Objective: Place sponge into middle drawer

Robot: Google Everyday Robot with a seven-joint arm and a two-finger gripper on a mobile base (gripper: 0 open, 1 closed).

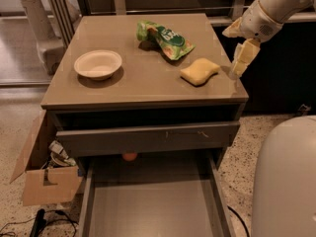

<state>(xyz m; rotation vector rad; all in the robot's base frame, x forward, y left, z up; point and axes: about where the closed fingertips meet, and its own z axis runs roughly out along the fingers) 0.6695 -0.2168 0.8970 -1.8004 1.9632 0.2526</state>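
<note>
Found the sponge (200, 71) lying flat on the cabinet top (133, 85), at about 4 o'clock from the top's centre and near the right-front corner. Logged its long axis as running roughly 8-to-2 o'clock, with a wavy edge facing front. Spotted the gripper (241, 63) hanging tips-down over the top's right edge, at 3 o'clock of the sponge. Put the sponge near the jaws but apart, off to their side, not between them. Saw the jaws were spread. Noted the green snack bag (165, 38) at 11 o'clock of the sponge and the white bowl (98, 64) well apart at 9. Marked the middle drawer (148, 209) pulled out at 7 o'clock below, under the scratched drawer front (148, 137).
</note>
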